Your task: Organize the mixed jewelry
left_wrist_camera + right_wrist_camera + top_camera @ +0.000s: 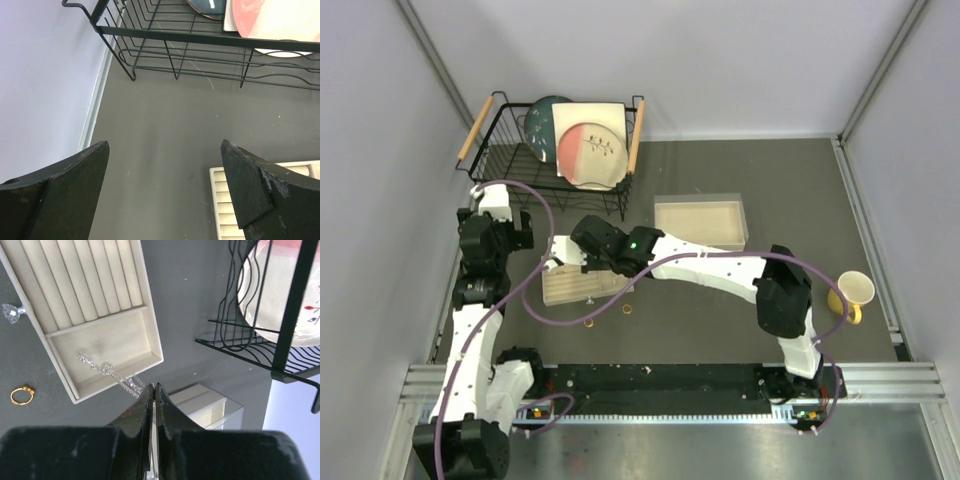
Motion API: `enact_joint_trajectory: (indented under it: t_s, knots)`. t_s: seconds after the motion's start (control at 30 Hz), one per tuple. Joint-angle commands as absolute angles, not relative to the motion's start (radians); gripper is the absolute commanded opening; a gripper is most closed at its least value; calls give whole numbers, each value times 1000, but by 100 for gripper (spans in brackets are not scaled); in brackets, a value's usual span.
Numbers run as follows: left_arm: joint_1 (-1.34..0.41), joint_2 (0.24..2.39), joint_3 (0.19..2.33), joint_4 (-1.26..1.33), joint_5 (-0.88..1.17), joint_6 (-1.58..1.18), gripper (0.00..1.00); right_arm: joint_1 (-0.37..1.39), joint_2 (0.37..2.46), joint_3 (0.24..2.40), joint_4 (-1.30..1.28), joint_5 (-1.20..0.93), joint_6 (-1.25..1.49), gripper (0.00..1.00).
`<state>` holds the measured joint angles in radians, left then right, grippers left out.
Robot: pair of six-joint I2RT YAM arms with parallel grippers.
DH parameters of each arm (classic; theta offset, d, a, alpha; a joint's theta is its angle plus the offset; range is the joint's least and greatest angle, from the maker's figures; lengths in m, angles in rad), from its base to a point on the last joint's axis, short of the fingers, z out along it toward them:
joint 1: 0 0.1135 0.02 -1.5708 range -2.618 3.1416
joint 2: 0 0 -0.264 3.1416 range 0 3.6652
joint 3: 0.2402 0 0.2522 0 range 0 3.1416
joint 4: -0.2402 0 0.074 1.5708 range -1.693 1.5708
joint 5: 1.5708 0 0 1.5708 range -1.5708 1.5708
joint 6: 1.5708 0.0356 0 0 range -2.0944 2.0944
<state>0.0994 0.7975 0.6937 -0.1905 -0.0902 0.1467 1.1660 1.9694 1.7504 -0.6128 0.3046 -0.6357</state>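
A beige ring tray lies left of centre, with ribbed rolls and one open compartment. A thin silver chain runs from that compartment over the rim to the tips of my right gripper, which is shut on its end above the tray's right end. A gold ring lies on the mat beside the tray, which has a small crystal knob on its front side. Two gold rings sit in front of it. My left gripper hangs open and holds nothing, over bare mat left of the tray's corner.
A black wire dish rack with plates stands at the back left, close ahead of the left gripper. A shallow beige box sits right of centre, a yellow cup at the far right. The ring tray lies under the right fingers.
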Motion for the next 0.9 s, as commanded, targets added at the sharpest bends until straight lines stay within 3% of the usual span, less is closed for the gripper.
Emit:
enact_joint_trajectory:
  t_s: [0.0, 0.87]
  knots:
    - [118, 805, 706, -124, -83, 130, 99, 1149, 2000, 1802, -572, 287, -632, 0]
    - [250, 848, 701, -58, -112, 74, 99, 1111, 2169, 1805, -456, 285, -676, 0]
